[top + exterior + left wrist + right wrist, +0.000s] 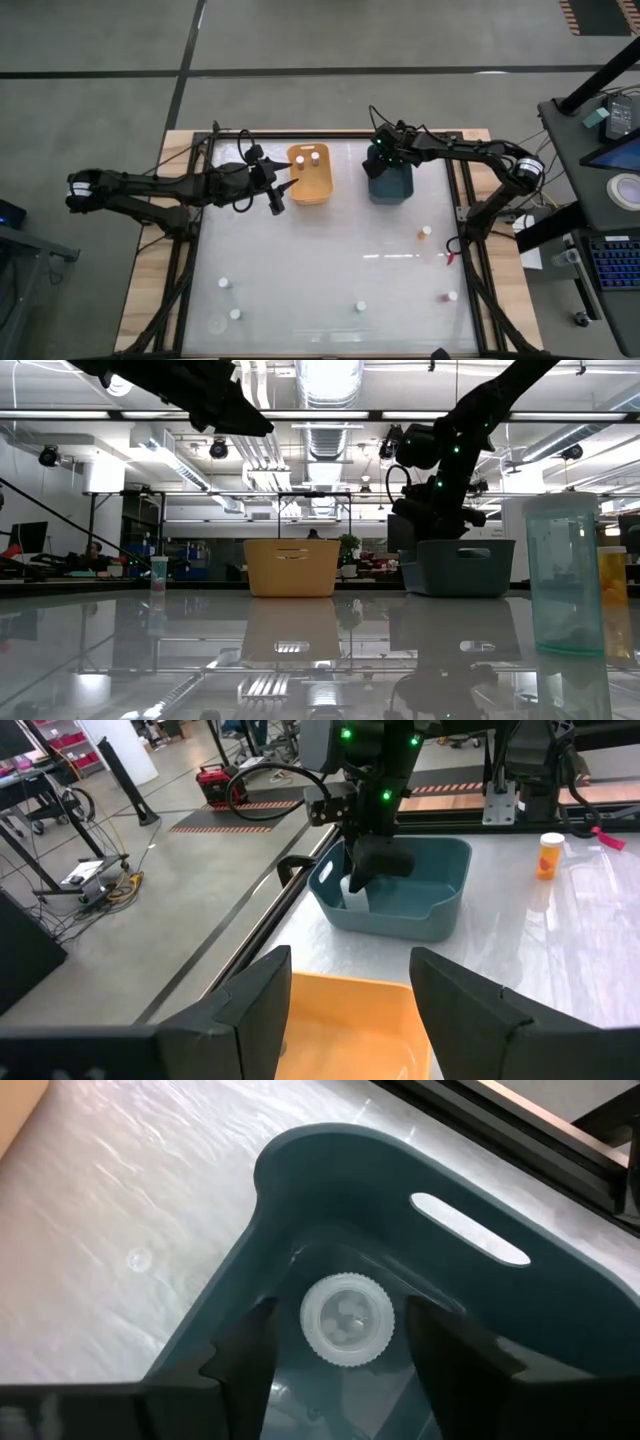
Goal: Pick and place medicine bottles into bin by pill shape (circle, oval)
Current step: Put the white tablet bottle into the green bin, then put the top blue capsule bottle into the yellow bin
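My right gripper [384,168] reaches down into the teal bin [403,188]. In the right wrist view its open fingers [250,1348] stand on either side of a bottle with a round white ribbed cap [347,1320], with a narrow strip of the bin showing on each side. The bottle stands upright on the bin floor near a corner. My left gripper [350,995] is open and empty, above the near left edge of the orange bin [318,183]. That bin holds two white-capped bottles [306,157]. Several more bottles stand on the table, among them an orange one [425,232] and a pinkish one [452,296].
White-capped bottles stand near the front edge [360,306] and at the front left [224,283]. In the low view a pale bottle [565,575] stands close to the camera, beside an orange one [612,600]. The two bins sit side by side at the far middle. A small red thing [450,258] lies at the right.
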Robot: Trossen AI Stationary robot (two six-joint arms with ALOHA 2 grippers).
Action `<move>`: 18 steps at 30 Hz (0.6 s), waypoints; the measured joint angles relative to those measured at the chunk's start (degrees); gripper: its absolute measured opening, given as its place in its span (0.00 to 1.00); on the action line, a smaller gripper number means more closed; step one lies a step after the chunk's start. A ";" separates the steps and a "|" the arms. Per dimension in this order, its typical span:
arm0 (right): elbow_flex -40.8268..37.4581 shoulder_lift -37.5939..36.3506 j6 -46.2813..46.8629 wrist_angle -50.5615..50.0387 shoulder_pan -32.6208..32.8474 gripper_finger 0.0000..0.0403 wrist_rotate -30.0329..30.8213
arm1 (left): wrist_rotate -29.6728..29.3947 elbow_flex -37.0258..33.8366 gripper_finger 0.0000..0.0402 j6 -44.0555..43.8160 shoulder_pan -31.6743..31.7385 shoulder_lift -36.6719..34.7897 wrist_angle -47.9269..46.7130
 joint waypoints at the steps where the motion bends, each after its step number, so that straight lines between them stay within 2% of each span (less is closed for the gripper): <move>1: 0.00 -0.04 0.00 -0.06 0.00 0.54 -0.01 | 0.00 0.00 0.47 0.00 -0.01 0.00 0.00; 10: 3.66 -0.90 0.44 -7.62 0.55 0.55 -0.15 | 0.00 0.02 0.47 -0.01 -0.01 0.00 0.25; 18: 4.68 -4.53 1.91 -10.78 5.03 0.54 -0.24 | 0.00 0.02 0.47 -0.02 0.00 0.00 0.42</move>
